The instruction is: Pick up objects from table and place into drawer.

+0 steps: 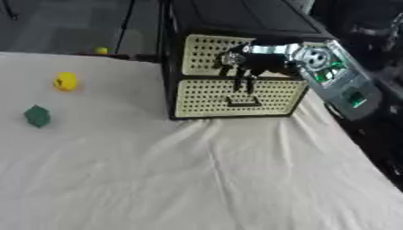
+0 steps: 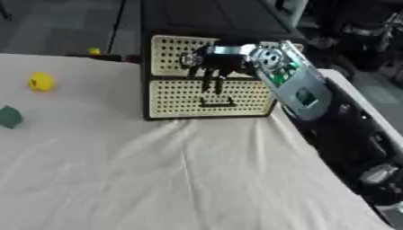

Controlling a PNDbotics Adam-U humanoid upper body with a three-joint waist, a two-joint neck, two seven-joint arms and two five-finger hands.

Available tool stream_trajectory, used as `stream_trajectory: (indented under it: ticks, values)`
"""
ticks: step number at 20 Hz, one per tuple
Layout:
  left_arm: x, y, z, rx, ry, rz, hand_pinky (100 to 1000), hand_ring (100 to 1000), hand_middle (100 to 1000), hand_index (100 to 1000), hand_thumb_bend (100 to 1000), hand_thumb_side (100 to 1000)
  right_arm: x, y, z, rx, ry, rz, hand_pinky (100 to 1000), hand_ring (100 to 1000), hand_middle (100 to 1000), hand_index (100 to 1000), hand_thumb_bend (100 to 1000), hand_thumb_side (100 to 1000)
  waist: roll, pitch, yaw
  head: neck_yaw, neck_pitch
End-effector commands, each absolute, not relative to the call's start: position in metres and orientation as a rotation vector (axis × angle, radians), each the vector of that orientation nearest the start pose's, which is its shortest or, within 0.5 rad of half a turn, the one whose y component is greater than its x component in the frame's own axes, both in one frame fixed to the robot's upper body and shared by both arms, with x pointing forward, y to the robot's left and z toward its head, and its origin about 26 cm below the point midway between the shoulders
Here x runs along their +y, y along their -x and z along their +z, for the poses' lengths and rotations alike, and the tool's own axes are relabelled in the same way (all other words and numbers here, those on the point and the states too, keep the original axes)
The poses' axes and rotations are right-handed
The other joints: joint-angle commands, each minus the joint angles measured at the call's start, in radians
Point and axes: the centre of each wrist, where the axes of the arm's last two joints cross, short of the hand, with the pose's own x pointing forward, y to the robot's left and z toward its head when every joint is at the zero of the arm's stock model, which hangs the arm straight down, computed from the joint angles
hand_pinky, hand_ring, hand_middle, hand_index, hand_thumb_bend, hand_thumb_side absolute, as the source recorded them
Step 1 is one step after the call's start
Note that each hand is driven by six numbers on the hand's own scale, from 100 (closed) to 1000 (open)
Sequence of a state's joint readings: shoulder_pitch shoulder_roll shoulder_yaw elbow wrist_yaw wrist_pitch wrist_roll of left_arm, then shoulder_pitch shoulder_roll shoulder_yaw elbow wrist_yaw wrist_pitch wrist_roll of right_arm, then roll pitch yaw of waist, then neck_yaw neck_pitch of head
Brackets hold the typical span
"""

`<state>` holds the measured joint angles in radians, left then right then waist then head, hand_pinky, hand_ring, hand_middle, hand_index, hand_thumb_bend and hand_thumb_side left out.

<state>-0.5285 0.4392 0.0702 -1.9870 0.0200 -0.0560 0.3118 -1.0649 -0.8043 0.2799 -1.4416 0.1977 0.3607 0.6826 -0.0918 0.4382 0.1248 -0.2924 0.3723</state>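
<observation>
While the yellow ball [image 1: 65, 81] and the dark green block [image 1: 36, 116] lie on the white cloth at the left edge of the frame, well apart from the cabinet, both sit out on the table [image 1: 204, 179] rather than inside any drawer. The ball is further back, the block nearer and a little lower left of it. At upper centre stands the black drawer cabinet [image 1: 236, 81] with two cream perforated fronts, one above the other; the lower drawer [image 1: 236, 96] carries a dark handle at its middle and looks closed. The upper drawer [image 1: 206, 54] also seems flush, though the hand hides part of it.

The right hand [image 1: 250, 63] reaches in from the right side, at the seam between the two fronts, its fingers hanging down toward the lower front. Whether those fingers are hooked on anything, or merely curled, I cannot tell. The left hand shows in neither view.

Risks, as I judge them: fingers that slip off the seam or handle would leave the drawer shut; a pull off to one side could drag the whole cabinet across the loose cloth, bunching it. The ball could roll if the cloth shifts.
</observation>
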Motion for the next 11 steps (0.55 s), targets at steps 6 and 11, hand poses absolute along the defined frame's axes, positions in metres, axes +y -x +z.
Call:
stream_trajectory:
  ticks: [6, 11]
  values:
    - [0.274, -0.307, 0.288, -2.638, -0.395, -0.052, 407, 601, 809, 813, 100, 961, -0.276, -0.321, 0.388, -1.608, 0.598, 1.438, 421, 524, 608, 792, 100, 1000, 0.01, -0.029, -0.011, 0.027, -0.004]
    - [0.278, -0.306, 0.286, -2.633, -0.417, -0.026, 411, 603, 810, 813, 100, 958, -0.29, -0.277, 0.388, -1.814, 0.693, 1.331, 370, 436, 498, 713, 100, 1000, 0.027, -0.049, -0.027, 0.09, -0.003]
